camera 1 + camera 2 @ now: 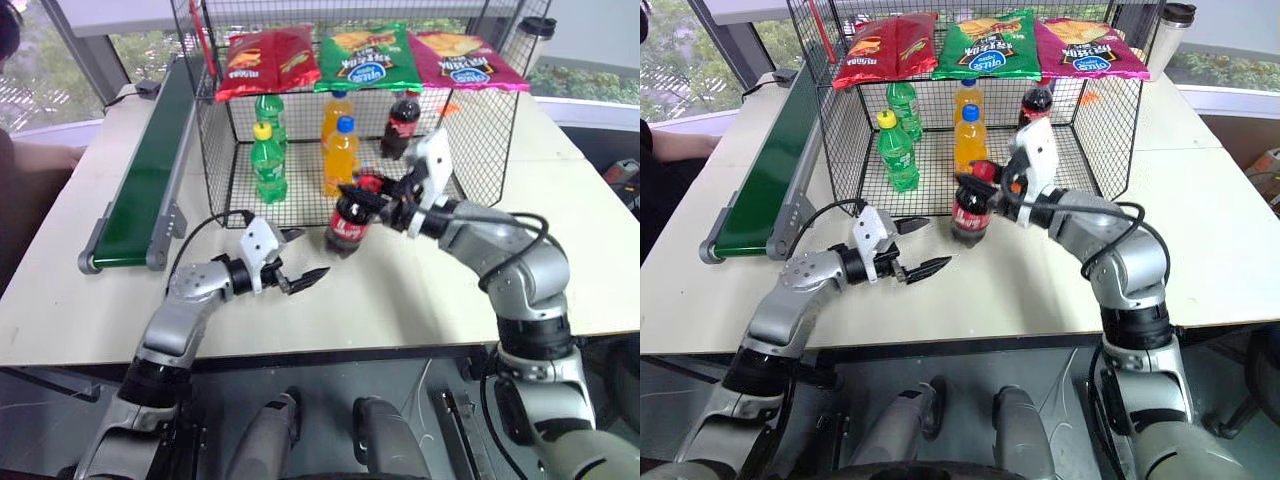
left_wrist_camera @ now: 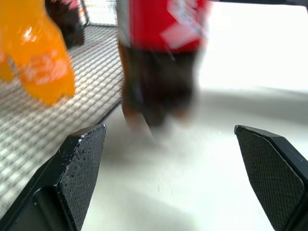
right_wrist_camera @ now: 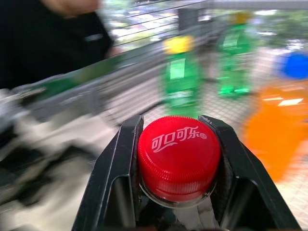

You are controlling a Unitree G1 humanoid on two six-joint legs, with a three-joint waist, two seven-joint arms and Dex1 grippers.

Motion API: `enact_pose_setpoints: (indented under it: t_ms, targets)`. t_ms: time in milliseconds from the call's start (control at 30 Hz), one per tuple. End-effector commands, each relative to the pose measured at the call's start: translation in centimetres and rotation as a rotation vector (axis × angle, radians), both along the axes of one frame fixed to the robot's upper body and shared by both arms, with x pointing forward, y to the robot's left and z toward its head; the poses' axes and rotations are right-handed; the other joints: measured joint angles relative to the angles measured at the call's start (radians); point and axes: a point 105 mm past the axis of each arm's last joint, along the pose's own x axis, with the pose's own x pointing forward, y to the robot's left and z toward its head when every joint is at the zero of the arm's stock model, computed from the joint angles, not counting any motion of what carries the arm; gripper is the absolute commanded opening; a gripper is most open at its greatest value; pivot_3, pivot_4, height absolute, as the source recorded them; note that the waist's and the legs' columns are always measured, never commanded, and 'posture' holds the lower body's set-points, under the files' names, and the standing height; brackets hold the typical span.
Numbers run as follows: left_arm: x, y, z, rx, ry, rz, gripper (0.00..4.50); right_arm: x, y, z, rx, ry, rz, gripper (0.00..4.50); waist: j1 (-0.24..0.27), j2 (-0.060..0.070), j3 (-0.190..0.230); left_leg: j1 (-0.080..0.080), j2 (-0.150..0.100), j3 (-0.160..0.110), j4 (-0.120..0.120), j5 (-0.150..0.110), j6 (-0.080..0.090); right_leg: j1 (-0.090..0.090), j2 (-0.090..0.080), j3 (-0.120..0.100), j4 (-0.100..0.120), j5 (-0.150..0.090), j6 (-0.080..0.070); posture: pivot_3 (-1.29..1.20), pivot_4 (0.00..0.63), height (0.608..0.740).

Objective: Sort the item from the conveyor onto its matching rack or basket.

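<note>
Black fingers of the right claw [image 1: 372,192] clamp the red cap of the cola bottle [image 1: 349,222], so it hangs by its neck just above the table [image 1: 420,290] at the near edge of the wire cage [image 1: 480,150], probably for lifting in beside the other cola [image 1: 401,122]. Dark brown liquid, red label. The left claw [image 1: 298,258] gapes empty nearby.

White Chinese characters, 可口可乐, are printed across the red cap [image 3: 179,151] of the cola bottle [image 1: 349,226]. On its red label [image 2: 163,24] only a blurred white mark is seen, unreadable. Print on the crisp bags [image 1: 987,44] at twelve o'clock cannot be made out.
</note>
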Motion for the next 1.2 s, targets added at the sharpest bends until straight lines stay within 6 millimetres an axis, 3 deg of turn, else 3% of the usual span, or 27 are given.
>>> enact_pose_setpoints:
  t_ms: [33, 400, 933, 1133, 1167, 1200]
  targets:
    - [0.0, 1.1, 1.0, -0.038, -0.041, 0.096, 4.45, 1.8, -2.0, 2.6, -0.006, -0.109, -0.123, 1.18, 0.0, 0.0, 0.0, 0.0, 0.0, 0.0, 0.0, 0.0, 0.0, 0.0, 0.0, 0.0, 0.0, 0.0, 0.0, 0.0, 0.15, 0.738]
    - [0.3, 1.7, 1.9, -0.215, -0.054, 0.334, 4.45, 6.9, -5.3, 3.8, -0.019, -0.148, -0.379, 1.18, -0.002, 0.0, 0.0, 0.0, 0.0, 0.001, 0.0, 0.001, 0.002, 0.0, 0.001, 0.0, 0.0, 0.0, 0.0, 0.0, 0.15, 0.738]
    - [-0.2, 1.1, 1.2, -0.188, -0.043, 0.311, 4.45, 9.7, -7.0, 3.4, -0.039, -0.149, -0.47, 1.18, -0.003, 0.001, 0.0, 0.0, 0.0, 0.002, 0.0, 0.002, 0.002, 0.0, 0.001, 0.001, 0.001, 0.001, 0.001, 0.0, 0.15, 0.738]
    - [-0.2, 1.1, 1.1, -0.183, -0.041, 0.313, 4.5, 9.8, -6.9, 3.2, -0.048, -0.143, -0.455, 4.13, -0.004, 0.001, 0.0, 0.001, 0.0, 0.002, 0.0, 0.002, 0.002, 0.0, 0.002, 0.001, 0.001, 0.001, 0.001, 0.0, 0.15, 0.738]
    - [-0.2, 1.1, 1.0, -0.183, -0.04, 0.314, 4.5, 9.8, -6.9, 3.2, -0.053, -0.143, -0.456, 4.48, -0.004, 0.001, 0.0, 0.001, 0.0, 0.002, 0.0, 0.001, 0.002, 0.0, 0.002, 0.001, 0.001, 0.001, 0.001, 0.0, 0.15, 0.738]
    - [-0.3, 1.0, 1.0, -0.183, -0.04, 0.314, 4.5, 9.8, -6.9, 3.1, -0.056, -0.139, -0.454, 4.48, -0.004, 0.001, 0.0, 0.001, 0.0, 0.002, 0.0, 0.001, 0.002, 0.0, 0.002, 0.001, 0.001, 0.001, 0.001, 0.0, 0.15, 0.738]
